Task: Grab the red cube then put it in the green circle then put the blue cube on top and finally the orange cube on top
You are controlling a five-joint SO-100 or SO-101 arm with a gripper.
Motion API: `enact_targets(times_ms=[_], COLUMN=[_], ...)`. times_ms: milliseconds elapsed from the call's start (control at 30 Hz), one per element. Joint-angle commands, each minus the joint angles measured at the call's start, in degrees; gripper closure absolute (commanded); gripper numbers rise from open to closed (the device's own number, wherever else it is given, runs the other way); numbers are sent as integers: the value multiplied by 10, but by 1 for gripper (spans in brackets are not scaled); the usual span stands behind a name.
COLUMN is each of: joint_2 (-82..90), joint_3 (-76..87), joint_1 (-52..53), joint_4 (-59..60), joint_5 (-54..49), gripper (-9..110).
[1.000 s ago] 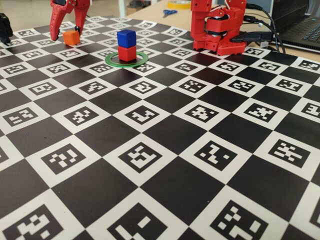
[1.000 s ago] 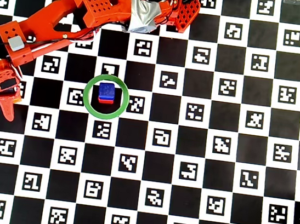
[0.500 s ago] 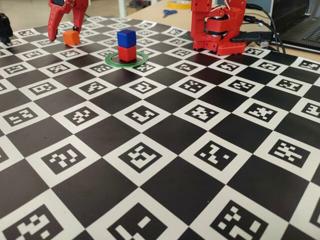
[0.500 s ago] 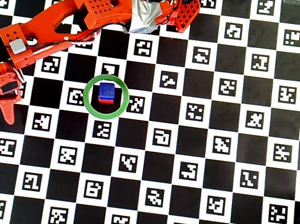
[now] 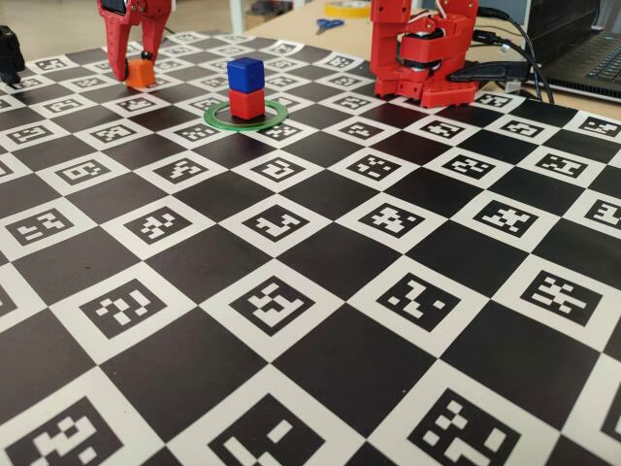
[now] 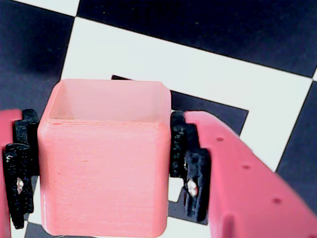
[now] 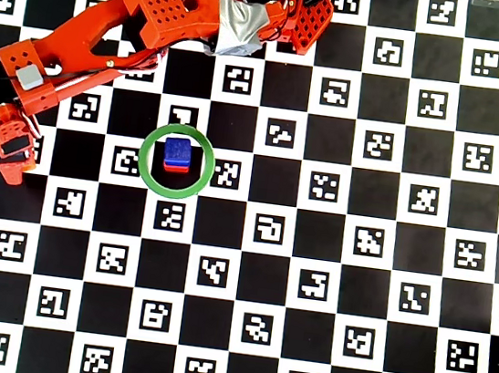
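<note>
The gripper (image 5: pixel 139 70) stood at the far left of the board in the fixed view, its 2 jaws closed against the sides of the orange cube (image 5: pixel 142 73). In the wrist view that cube (image 6: pixel 104 158) filled the space between the black pads (image 6: pixel 190 168), which pressed on both flanks, so the hold looked clamped rather than loose, though the cube appeared to sit on the checkered mat (image 5: pixel 320 291) and was not yet lifted. The red cube (image 5: pixel 246 103) sat inside the green circle (image 5: pixel 245 122) with the blue cube (image 5: pixel 245 74) stacked on it; from above only the blue cube (image 7: pixel 177 150) and a sliver of the red cube (image 7: pixel 175 167) showed inside the green circle (image 7: pixel 176 160), so 2 of the 3 placements seemed done. The main risk from here was probably the stack itself: it was narrow and 2 cubes tall, and a low carry or an off-centre lowering could knock the blue cube off or push both out of the ring. A second risk was the grip, since the pads met the cube near its middle and rear; any slip or twist on lifting would leave it skewed for the release. Compared with 1 second earlier, the jaws had come together: then they had straddled the orange cube with clear space on either side, whereas now they touched it. The gripper (image 7: pixel 6 164) had also dropped lower, and its fingers looked shorter from above. The stack and ring had not moved.
</note>
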Motion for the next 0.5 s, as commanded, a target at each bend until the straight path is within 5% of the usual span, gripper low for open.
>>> enact_targets(times_ms=[0, 467], joint_2=[37, 62], joint_3=[-5, -22], joint_1=[-5, -4], joint_4=[-7, 24], joint_5=[4, 25], gripper=[85, 87])
